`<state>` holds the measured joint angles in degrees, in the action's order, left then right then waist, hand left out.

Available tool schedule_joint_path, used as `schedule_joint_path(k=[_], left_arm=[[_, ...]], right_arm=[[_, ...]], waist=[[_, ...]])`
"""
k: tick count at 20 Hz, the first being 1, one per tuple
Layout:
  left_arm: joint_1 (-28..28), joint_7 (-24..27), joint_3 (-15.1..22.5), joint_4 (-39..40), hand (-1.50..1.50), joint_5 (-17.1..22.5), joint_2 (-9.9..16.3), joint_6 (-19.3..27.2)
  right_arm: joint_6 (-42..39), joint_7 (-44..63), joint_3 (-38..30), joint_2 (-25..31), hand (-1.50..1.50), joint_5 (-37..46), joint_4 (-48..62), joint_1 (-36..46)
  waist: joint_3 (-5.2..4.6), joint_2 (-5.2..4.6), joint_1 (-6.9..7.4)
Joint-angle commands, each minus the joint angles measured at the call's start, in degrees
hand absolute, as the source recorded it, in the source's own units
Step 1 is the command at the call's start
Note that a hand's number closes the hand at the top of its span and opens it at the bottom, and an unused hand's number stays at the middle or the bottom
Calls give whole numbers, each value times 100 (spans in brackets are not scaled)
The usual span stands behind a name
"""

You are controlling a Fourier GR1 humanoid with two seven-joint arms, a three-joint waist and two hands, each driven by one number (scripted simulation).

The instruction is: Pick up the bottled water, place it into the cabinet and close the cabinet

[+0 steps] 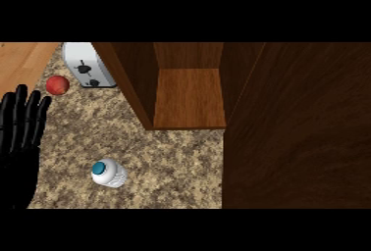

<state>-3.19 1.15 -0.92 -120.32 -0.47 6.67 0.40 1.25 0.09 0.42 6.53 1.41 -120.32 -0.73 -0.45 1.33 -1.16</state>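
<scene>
While its fingers (pixel 22 105) stand straight and spread, touching nothing, the left hand (pixel 18 142) rests at the view's left edge. To its right, apart from it, the bottled water (pixel 109 173) stands upright on the counter (pixel 174 157), near the open cabinet (pixel 188 98).

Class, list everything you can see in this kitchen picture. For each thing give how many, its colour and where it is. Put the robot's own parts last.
water bottle: one, clear white with a blue cap, on the counter, lower left of centre.
apple: one, red, on the counter at upper left.
toaster: one, silver white, top left beside the cabinet.
cabinet: one, brown wood, open, shelf bare, top centre.
cabinet door: one, dark brown, fills the right side.
counter: one, speckled beige stone.
left robot hand: one, black, open, fingers up, at the left edge.
</scene>
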Motion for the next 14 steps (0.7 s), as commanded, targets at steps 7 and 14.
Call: schedule_joint_path(k=[7, 14], left_arm=[[-848, -887, 392, -798, -150, -617, -656, 2742], [-1567, -1130, 2643, -1245, -150, -1967, -665, 4774]], right_arm=[[-526, 363, 556, -135, -150, -605, -380, -997], [-885, 959, 690, 181, -150, -1142, -1832, -2046]], waist=[[42, -74, 229], [55, -82, 22]])
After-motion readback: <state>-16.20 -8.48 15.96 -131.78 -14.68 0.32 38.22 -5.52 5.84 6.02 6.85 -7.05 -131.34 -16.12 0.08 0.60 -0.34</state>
